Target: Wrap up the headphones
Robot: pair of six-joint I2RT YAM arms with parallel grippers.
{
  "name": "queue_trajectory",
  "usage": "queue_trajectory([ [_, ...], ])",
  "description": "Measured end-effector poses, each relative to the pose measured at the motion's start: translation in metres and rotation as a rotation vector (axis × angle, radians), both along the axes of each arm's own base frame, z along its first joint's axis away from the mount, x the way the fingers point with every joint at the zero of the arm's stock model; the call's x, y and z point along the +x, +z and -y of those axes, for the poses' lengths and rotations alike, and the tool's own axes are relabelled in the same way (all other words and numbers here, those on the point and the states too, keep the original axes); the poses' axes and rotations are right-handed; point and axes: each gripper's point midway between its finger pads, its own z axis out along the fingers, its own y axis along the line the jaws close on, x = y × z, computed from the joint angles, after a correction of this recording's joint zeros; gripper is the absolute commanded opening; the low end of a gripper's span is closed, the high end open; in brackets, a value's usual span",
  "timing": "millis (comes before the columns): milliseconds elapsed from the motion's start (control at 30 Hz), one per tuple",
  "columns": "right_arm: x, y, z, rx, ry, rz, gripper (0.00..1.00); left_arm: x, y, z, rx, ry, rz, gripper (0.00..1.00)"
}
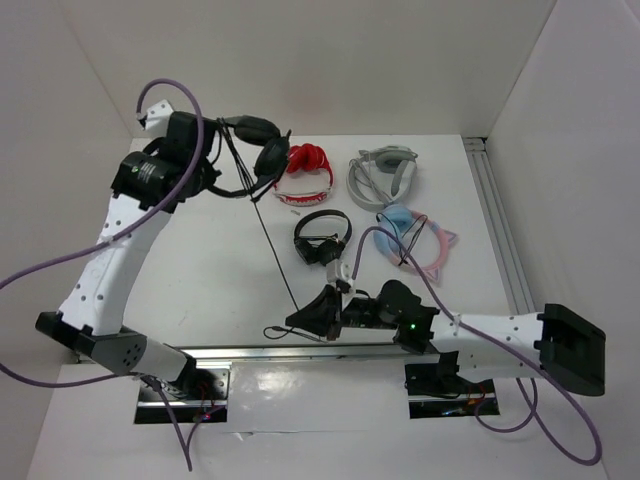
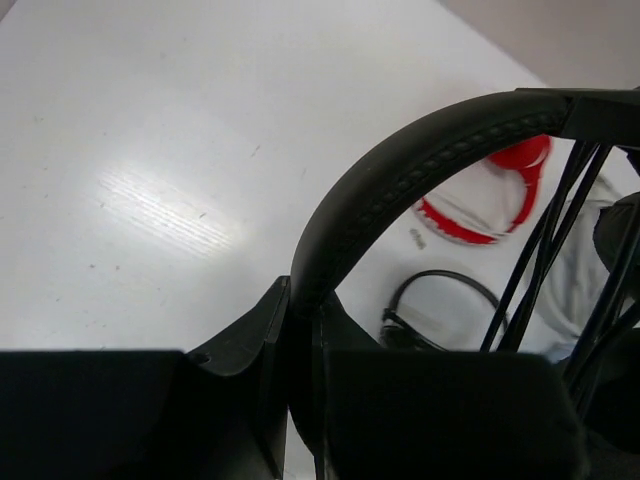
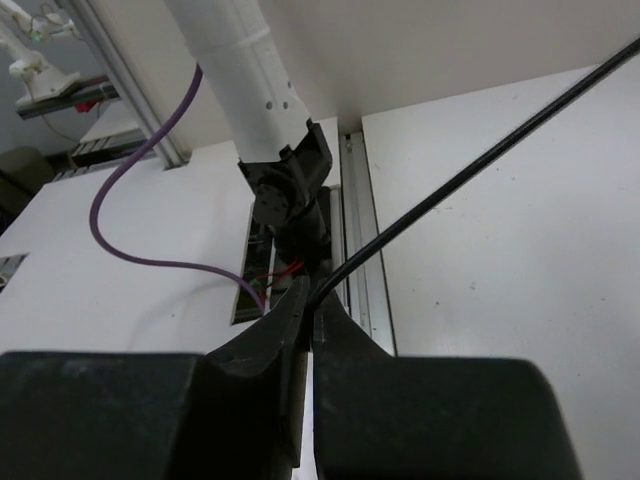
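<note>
The headphones [image 1: 258, 140], large and black with thick cups, hang off the table at the back left. My left gripper [image 1: 212, 140] is shut on their padded headband [image 2: 400, 180], which arches out from between the fingers of this gripper [image 2: 305, 320] in the left wrist view. Several cable strands [image 2: 545, 240] run across the headset. The thin black cable [image 1: 275, 255] stretches taut down to my right gripper [image 1: 300, 320] near the front edge. The right gripper [image 3: 312, 300] is shut on the cable [image 3: 480, 170]. The plug end [image 1: 270, 332] trails behind it.
On the table lie a red pair [image 1: 305, 175], a grey-white pair [image 1: 385, 172], a small black on-ear pair [image 1: 322, 238] and a pink and blue cat-ear pair [image 1: 415, 238]. White walls close in on three sides. A metal rail [image 1: 495, 220] runs along the right.
</note>
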Motion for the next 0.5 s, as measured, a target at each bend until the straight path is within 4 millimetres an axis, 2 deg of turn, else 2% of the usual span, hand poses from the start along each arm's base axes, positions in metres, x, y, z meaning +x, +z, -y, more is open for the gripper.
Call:
queue_trajectory([
  [100,-0.009,0.007,0.003,-0.033,-0.032,0.034,0.00,0.005,-0.032,0.000,0.052,0.010,-0.090,0.00],
  [200,-0.009,0.030,0.006,-0.056,-0.077,0.096,0.00,0.005,-0.056,0.003,0.117,0.015,-0.166,0.00],
  [367,0.015,0.098,0.006,-0.095,-0.204,0.228,0.00,0.004,-0.075,0.015,0.197,-0.014,-0.233,0.00],
  [433,0.027,0.126,0.010,-0.117,-0.265,0.282,0.00,-0.001,-0.083,0.025,0.231,-0.052,-0.262,0.00],
  [500,0.040,0.146,0.017,-0.137,-0.335,0.332,0.00,-0.009,-0.096,0.038,0.270,-0.115,-0.300,0.00],
])
